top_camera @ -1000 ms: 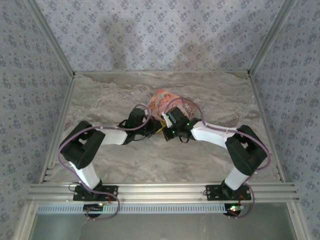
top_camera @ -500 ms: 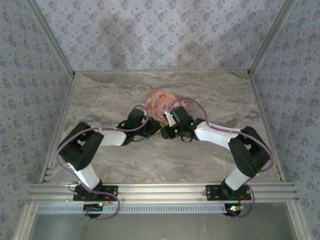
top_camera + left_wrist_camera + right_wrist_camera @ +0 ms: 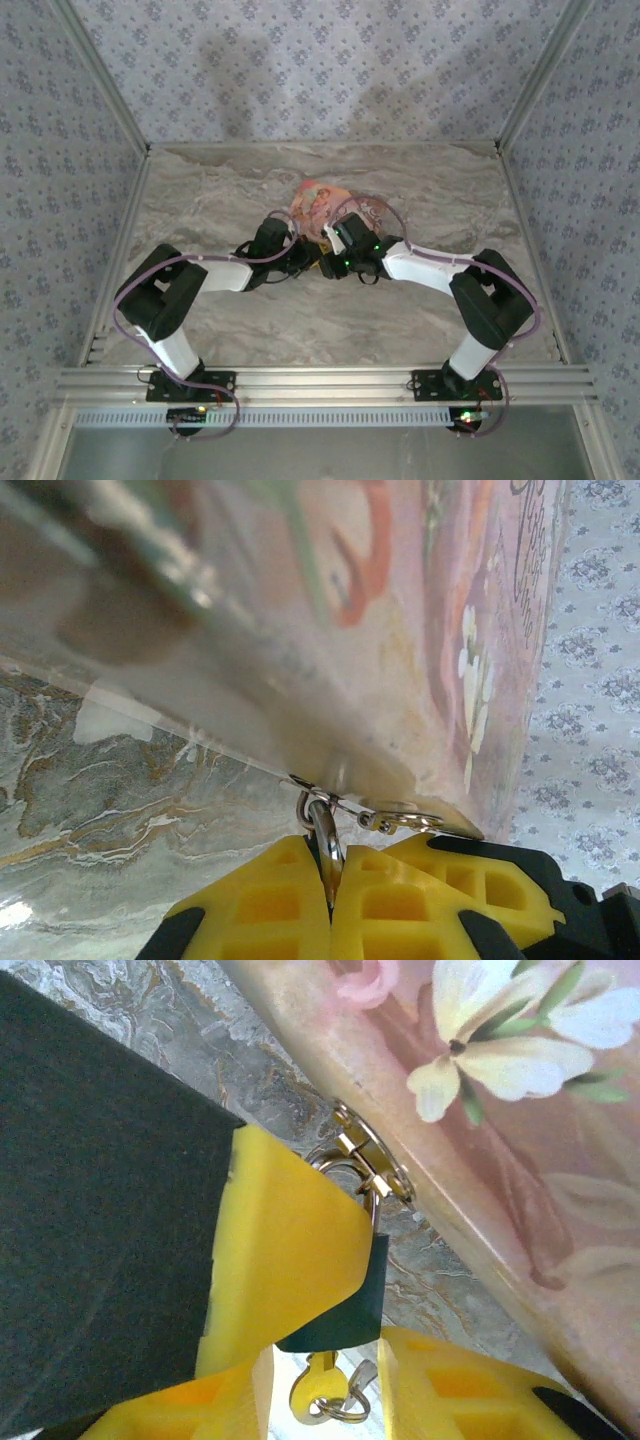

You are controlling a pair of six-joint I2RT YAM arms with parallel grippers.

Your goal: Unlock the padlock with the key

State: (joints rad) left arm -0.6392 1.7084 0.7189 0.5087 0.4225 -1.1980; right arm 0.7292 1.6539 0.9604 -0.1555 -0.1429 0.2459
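Since a second ago my right gripper (image 3: 325,1375) has stayed beside the left one. Its jaws have sprung apart, pads clear of the little yellow-headed key (image 3: 318,1388) sitting between them. The pink box (image 3: 318,200) slid a touch left too.

The left wrist cam gives me the pinch: left gripper (image 3: 330,870) clenched on a silvery loop (image 3: 325,835) hooked to the box's metal clasp. The right wrist cam gives me the other side. There's a dark bluish block at the left finger's tip, which I reckon is the padlock (image 3: 338,1325), directly above the key.

So the key's been let go. It may be seated in the lock, but I can't tell.
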